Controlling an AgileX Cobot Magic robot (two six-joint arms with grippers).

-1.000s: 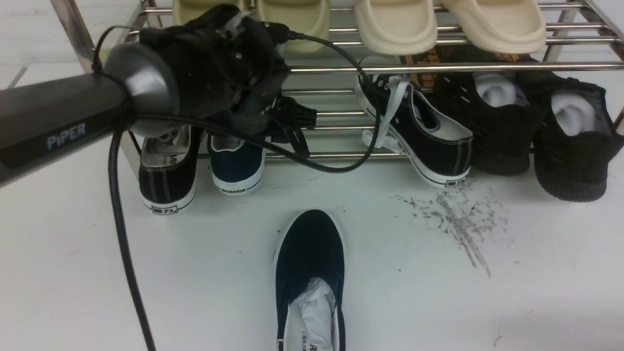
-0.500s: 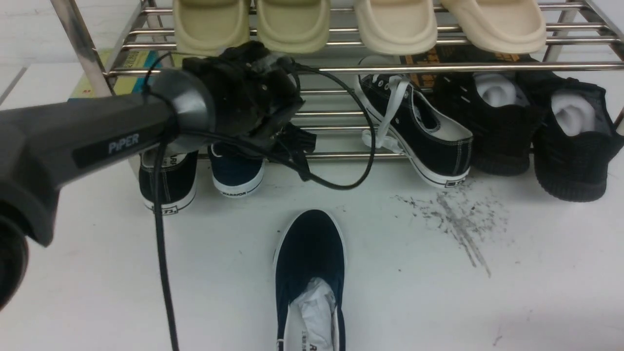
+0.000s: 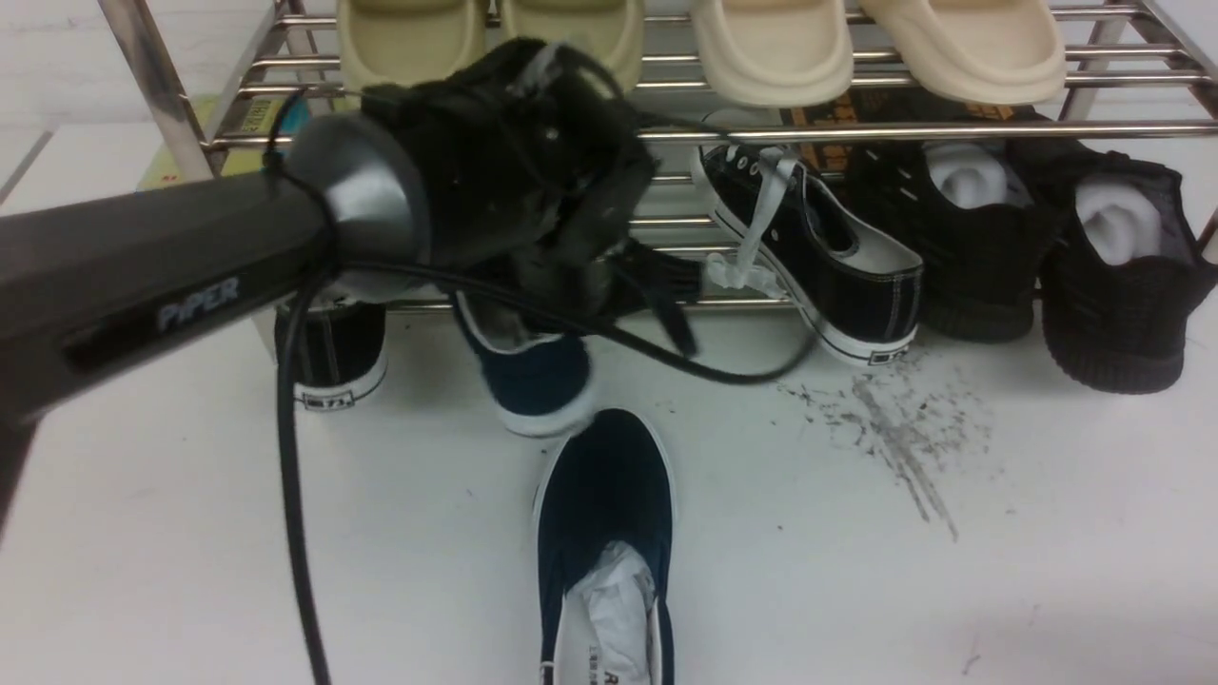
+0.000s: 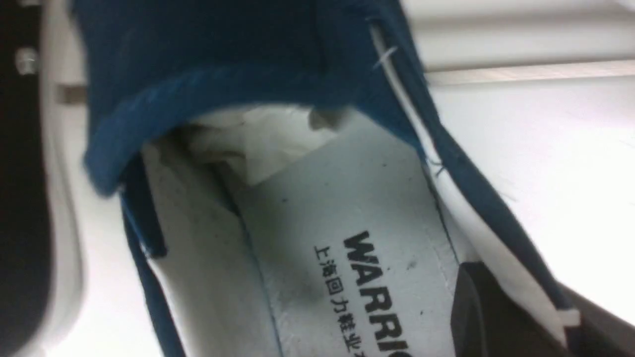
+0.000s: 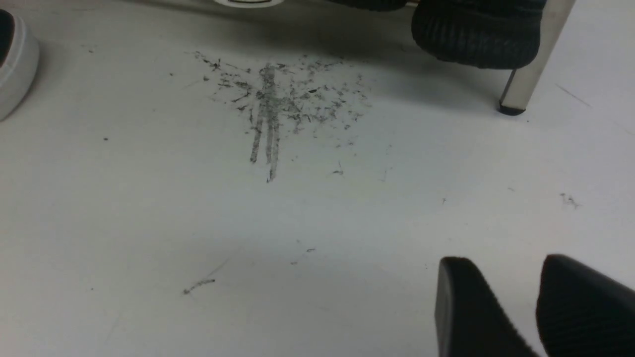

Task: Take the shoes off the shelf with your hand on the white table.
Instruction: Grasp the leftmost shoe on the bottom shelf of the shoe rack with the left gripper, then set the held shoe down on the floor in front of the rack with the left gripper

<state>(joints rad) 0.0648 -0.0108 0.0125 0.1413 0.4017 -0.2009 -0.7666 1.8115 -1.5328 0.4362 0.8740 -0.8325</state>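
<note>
My left jaws are clenched on the heel rim of one navy shoe, held tilted just off the shelf. Its mate lies on the worktop. Right jaws part open, empty.

The left arm is stretched in from the left and angled forward, with its black cable hanging below. The left gripper is clamped on the rim of a shoe. Of the right gripper, only two dark fingertips, set close together, are seen.
</note>
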